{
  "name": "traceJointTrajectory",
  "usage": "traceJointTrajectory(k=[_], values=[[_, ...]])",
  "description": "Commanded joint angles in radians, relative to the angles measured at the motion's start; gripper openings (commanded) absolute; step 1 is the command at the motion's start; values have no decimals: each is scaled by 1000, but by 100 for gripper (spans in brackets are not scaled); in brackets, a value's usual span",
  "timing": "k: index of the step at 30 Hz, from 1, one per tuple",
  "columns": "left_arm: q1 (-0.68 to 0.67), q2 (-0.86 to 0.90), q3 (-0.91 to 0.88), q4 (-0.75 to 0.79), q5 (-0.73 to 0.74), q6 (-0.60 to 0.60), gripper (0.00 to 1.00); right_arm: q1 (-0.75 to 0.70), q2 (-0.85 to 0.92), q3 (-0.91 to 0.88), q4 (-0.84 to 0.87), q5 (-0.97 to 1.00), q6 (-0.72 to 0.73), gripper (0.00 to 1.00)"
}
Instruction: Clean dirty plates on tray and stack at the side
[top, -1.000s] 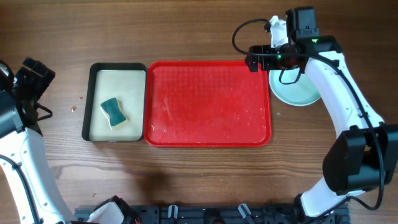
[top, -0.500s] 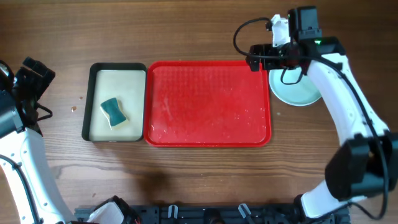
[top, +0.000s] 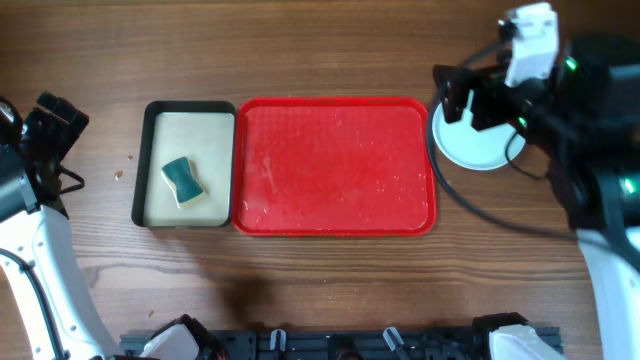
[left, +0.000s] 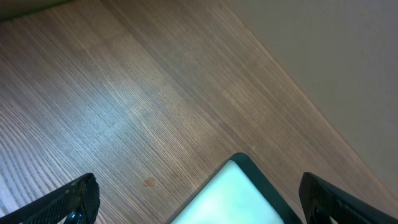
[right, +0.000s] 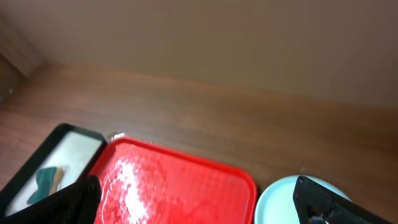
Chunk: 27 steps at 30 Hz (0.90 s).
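While the plates (top: 482, 150) are lying stacked just right of the bare red tray (top: 334, 231), the right tool (right: 199, 200) is hovering above them, wide open and empty, so stacking is seemingly finishing, leaving only a retreat.

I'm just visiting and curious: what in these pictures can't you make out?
How many plates are stacked: overhead looks straight down and the right arm covers their upper edge; the right wrist view cuts them off at the bottom.
The black tray in the left wrist view: only a corner shows above the bottom edge.
The pale specks on the red tray: too small to identify.
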Motion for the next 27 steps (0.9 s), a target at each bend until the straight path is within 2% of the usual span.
traceJointTrajectory(k=[1,7,14,20,27], values=[[5,3,2,2,5,2,100,-3,-126,-8,2,31,-64,100],[5,3,2,2,5,2,100,-3,-378,-137,62,39,-64,100],[5,3,2,2,5,2,100,-3,-727,-511,295,39,-64,100],[5,3,2,2,5,2,100,-3,-983,-880,592,39,-43,100],[5,3,2,2,5,2,100,-3,-1149,-1199,1027,39,27,100]])
